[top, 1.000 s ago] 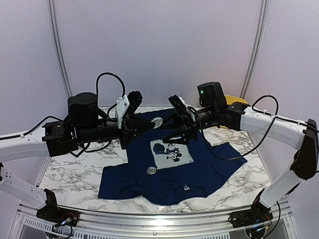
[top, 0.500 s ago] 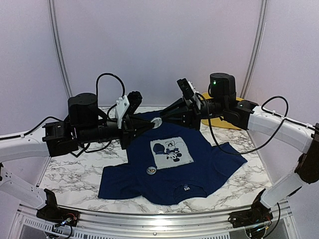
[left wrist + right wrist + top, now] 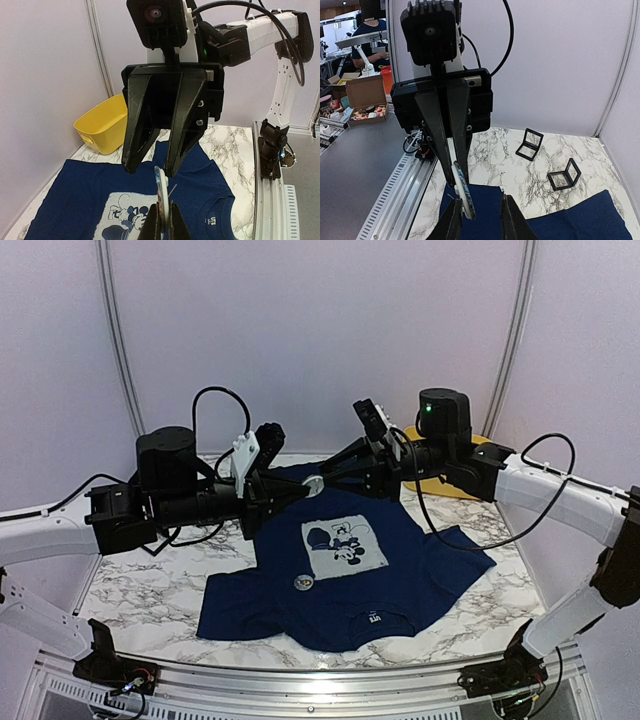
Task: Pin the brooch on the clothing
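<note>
Your right fingers (image 3: 455,214), just raised from over clothing (image 3: 425,558), stand partly spread astride brooch (image 3: 159,186). Your left fingers (image 3: 154,226) pinch it in mid-air above clothing, flat on bench (image 3: 150,592). Pin opening likely next.

White-shelled arms (image 3: 560,492) with black joints (image 3: 165,455), looping black cables (image 3: 213,395)

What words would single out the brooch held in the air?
Find the navy T-shirt on the table. Above its far end the left gripper pinches the brooch, a small round disc. Unlike the similar disc lying flat on the shirt, it is airborne.
</note>
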Controlling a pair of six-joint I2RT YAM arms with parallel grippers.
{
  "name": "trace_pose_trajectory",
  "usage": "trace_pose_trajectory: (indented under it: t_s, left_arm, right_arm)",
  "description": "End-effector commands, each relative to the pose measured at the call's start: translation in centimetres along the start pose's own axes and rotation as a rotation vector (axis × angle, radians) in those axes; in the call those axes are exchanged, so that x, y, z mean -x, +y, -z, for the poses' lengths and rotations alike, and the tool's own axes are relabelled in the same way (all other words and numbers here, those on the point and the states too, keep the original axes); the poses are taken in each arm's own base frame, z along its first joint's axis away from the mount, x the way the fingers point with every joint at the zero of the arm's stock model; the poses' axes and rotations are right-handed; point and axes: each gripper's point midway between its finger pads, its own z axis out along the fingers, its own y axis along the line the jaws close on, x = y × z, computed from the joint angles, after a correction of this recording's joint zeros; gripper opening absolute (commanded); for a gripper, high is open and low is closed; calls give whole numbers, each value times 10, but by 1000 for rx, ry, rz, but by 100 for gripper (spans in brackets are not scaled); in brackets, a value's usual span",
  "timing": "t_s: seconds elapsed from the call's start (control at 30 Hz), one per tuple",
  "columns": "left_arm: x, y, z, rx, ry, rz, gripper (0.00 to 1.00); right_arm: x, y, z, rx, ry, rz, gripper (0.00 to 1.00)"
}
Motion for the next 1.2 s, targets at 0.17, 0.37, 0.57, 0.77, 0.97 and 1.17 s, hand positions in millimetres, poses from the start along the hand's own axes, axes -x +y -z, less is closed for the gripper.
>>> trace_pose_trajectory:
  t_s: [0.17, 0.37, 0.57, 0.77, 0.97, 1.17]
  left_arm:
    - [13, 3, 6, 15, -42, -4, 0]
    - [14, 4, 7, 20, -44, -3, 0]
    - [12, 3, 7, 17, -41, -1, 0]
    - [3, 10, 4, 55, -17, 34, 0]
    - [-11, 13, 3, 73, 14, 68, 0]
    - [-5, 11, 6, 63, -5, 60, 0]
  right_arm:
    - [-7, 1, -2, 25, 16, -32, 18]
    - [-11, 1, -6, 32, 26, -44, 17]
    - [-9, 2, -8, 36, 23, -43, 3]
    - [-4, 6, -9, 66, -7, -60, 0]
    - [-6, -1, -11, 37, -25, -67, 0]
    - [-4, 0, -13, 61, -32, -79, 6]
